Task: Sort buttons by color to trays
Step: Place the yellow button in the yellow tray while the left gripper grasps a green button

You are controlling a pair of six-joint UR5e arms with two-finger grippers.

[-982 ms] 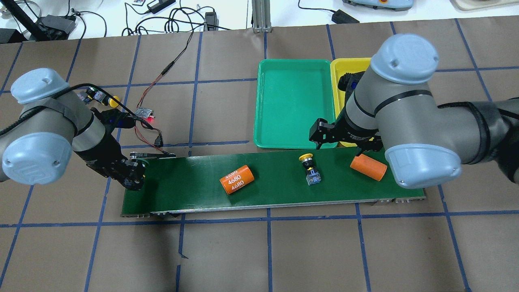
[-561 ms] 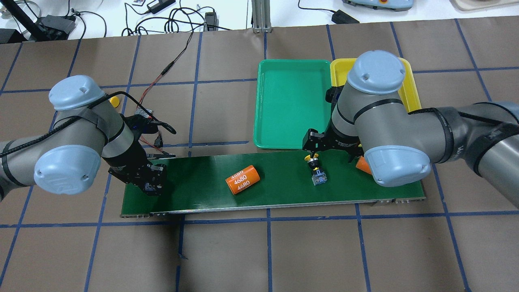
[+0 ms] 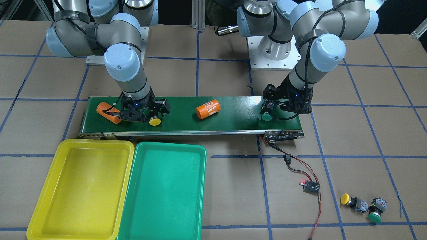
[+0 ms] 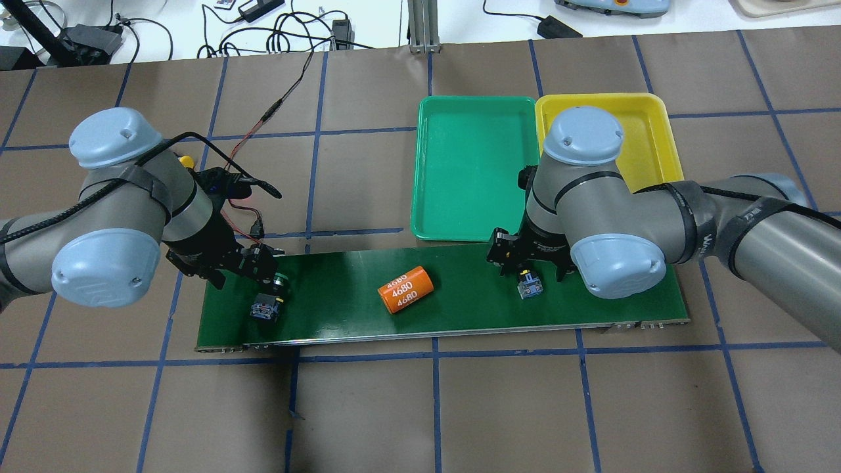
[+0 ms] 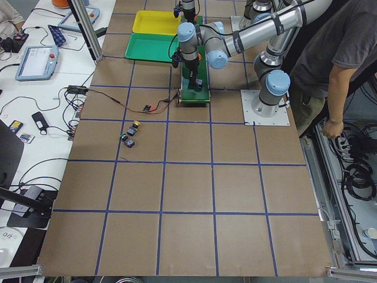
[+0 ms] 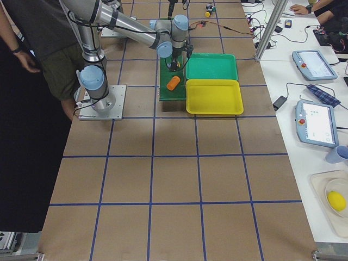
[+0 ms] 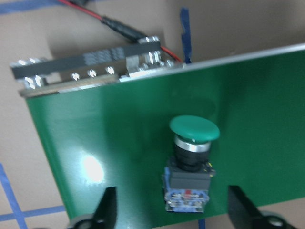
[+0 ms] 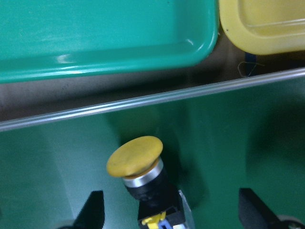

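On the dark green belt (image 4: 460, 318), near its left end in the overhead view, a green button (image 4: 271, 297) lies on its side, cap toward the belt's far edge. The left claw (image 7: 171, 200) hangs just above it, released. In the left wrist view its two fingers (image 7: 108, 210) stand wide apart, with the button's grey body between them, a little nearer the right-hand finger. There is a clear gap on both sides, so neither finger touches it.

Toward the belt's other end, a yellow button (image 8: 137, 160) also lies on its side, cap pointing at the trays. The right claw (image 8: 171, 195) is low over it and released too, one finger on each side of the black body. The button sits nearer the finger on that view's left, and I see no contact. From overhead only the button's grey end shows below the wrist.

Just past the belt's far edge sit the green tray (image 4: 473, 164) and, touching it side by side, the yellow tray (image 4: 647, 151). Neither holds a button.

An orange cylinder (image 4: 407, 290) marked 4680 lies mid-belt, between the two claws. A second orange cylinder (image 3: 107, 111) lies at the belt end beside the right claw.

Off the belt on the worktop (image 4: 368, 407), well apart from it, a second yellow button (image 3: 348, 200) and a second green button (image 3: 376, 215) lie close together.
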